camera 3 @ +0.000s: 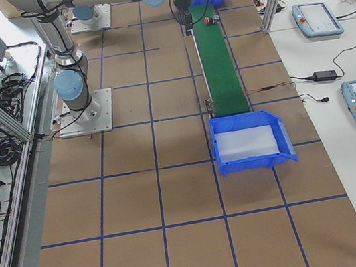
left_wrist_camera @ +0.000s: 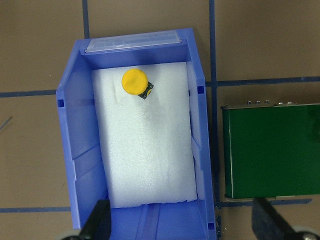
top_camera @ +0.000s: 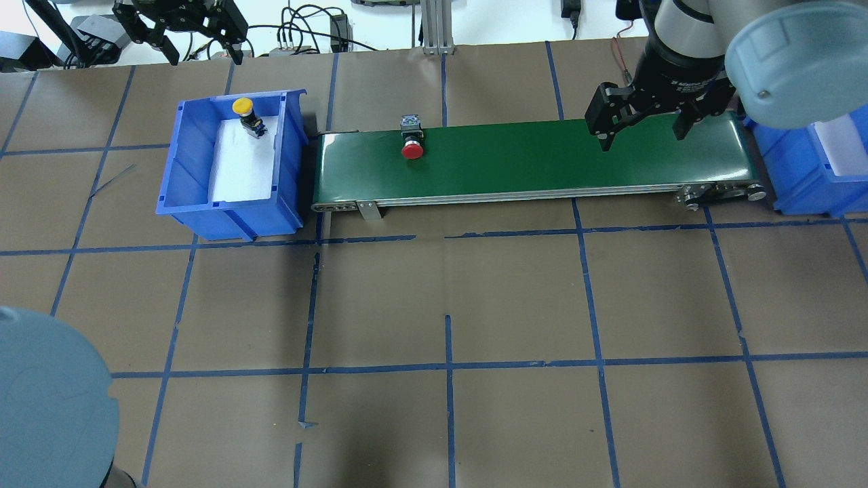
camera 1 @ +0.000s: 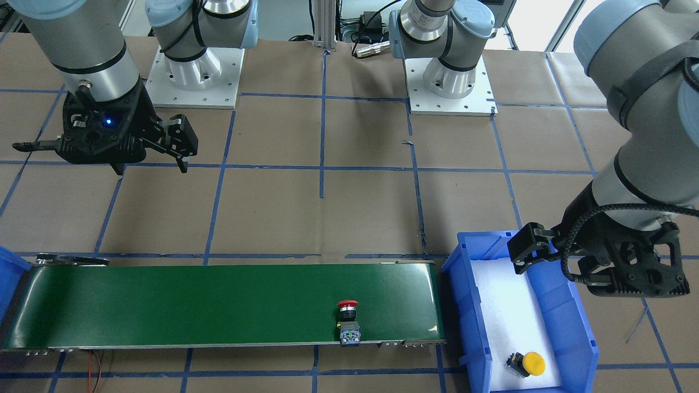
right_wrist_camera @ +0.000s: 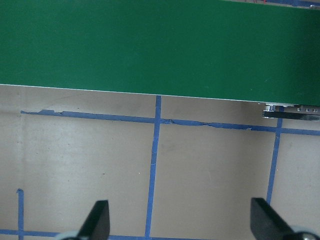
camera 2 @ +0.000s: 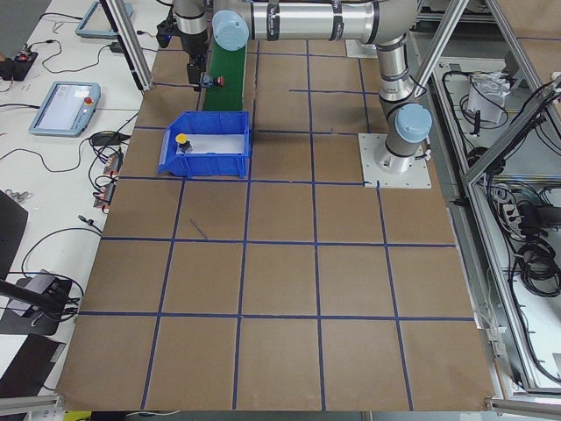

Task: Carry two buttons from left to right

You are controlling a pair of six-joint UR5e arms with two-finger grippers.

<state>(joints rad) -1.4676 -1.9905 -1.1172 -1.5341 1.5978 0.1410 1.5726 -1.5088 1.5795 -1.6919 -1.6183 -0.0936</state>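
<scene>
I find the red button (top_camera: 411, 146) on the belt (top_camera: 529, 159) near its left end and the yellow button (top_camera: 245, 112) in the bin (top_camera: 183, 169) just off that end, and I judge the left gripper (top_camera: 203, 47), spread and empty above that bin, must centre on the yellow cap before descending, the right gripper (top_camera: 641, 132) hanging spread beside the belt's right end.

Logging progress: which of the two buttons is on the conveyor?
The red mushroom-capped button, resting on the green belt near the end by the blue bin. The yellow button sits inside that bin on white foam.
</scene>
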